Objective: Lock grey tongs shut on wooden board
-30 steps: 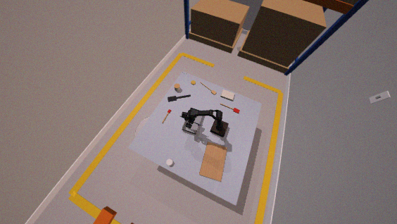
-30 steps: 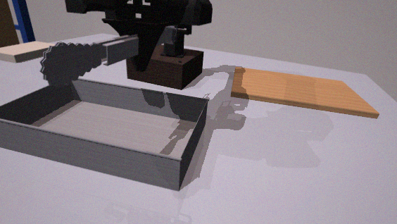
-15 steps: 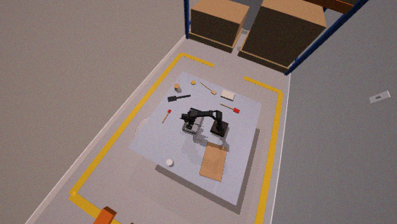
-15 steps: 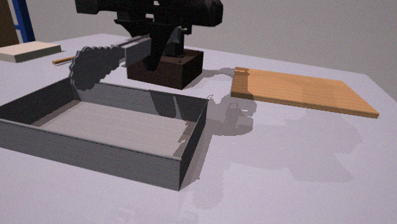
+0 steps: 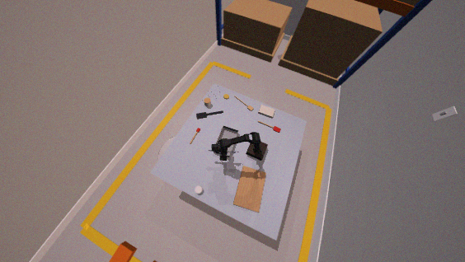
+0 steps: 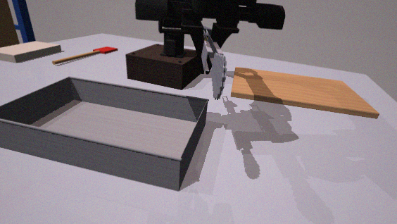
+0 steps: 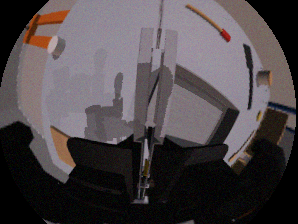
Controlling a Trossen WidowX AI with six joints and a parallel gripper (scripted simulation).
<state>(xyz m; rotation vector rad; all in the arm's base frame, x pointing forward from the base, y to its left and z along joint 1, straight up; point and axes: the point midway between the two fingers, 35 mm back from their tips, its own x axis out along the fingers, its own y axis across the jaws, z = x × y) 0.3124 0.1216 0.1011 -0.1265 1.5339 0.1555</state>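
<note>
Spanning the exterior's left, roasting tin (image 5: 230, 128) (image 6: 105, 155) (image 7: 200, 90): inner walls showed; the arm partly covered it from above.
Claw (image 5: 223, 152) (image 6: 208, 53) (image 7: 147, 129): clamped on the grey tongs (image 5: 232, 152) (image 6: 219, 77) (image 7: 144, 95), above the worktop (image 5: 284, 165) (image 6: 88, 197) (image 7: 80, 40).
Tongs: scalloped edge in the exterior; paired arms in the wrist view.
Wooden board (image 5: 249, 191) (image 6: 299, 89) (image 7: 61, 145): whole from above, partial from the wrist.

A matte-black, six-joint metal-and-plastic robot arm (image 5: 243, 139) (image 6: 208, 15) has chunky rounded housings. Its black parallel-jaw gripper (image 6: 210, 47) (image 7: 147, 129) has broad, tapering fingers, wide and plate-like in the wrist view. Cables are too dark to tell.
</note>
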